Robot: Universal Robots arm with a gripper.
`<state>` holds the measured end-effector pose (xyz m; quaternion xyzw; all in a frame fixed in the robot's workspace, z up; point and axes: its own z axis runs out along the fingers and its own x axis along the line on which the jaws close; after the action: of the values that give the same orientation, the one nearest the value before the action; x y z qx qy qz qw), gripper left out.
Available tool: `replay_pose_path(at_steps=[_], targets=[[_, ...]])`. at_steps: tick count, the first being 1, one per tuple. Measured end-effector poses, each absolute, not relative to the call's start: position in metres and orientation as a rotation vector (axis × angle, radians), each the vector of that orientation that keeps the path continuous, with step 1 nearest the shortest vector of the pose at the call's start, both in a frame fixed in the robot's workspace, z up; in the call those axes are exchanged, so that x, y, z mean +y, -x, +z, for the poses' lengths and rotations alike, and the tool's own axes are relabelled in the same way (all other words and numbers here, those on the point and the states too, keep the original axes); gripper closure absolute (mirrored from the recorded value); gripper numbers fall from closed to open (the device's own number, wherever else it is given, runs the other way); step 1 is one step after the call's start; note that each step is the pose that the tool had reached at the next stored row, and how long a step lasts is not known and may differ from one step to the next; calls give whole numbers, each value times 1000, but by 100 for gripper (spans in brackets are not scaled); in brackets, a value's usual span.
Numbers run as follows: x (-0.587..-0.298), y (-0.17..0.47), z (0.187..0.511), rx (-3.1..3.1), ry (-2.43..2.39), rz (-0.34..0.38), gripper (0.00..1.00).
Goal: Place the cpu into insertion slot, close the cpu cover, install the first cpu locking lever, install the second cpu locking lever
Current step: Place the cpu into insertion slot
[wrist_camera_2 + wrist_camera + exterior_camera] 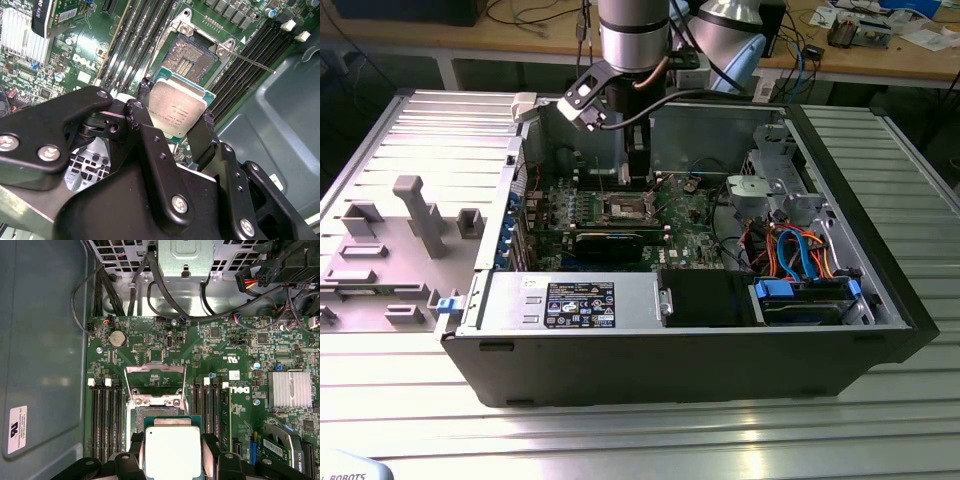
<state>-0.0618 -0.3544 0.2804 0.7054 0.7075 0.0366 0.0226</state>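
Black two-finger gripper was clenched on the cpu, a small flat square chip with a silvery-grey metal top and green edge, over the insertion slot.

In both wrist views the black fingers pinched the cpu on two opposite sides, metal top facing up. The chip sat over the near part of the insertion slot, a square socket with a dark centre and silver rim on the green motherboard; couldn't tell if it touched. The cpu cover, a silver metal frame with a square window, stood flipped open on the slot's far side. A thin metal lever rod stuck out from one socket corner. In the exterior view the gripper was down inside the open black computer case, which lay on a ribbed metal table.
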Motion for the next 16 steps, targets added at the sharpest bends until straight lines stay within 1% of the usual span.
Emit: replay_pose_path(at_steps=[6,16], targets=[[-354,63,270,2192,-2185,114,46],[-354,63,269,2192,-2185,114,46]])
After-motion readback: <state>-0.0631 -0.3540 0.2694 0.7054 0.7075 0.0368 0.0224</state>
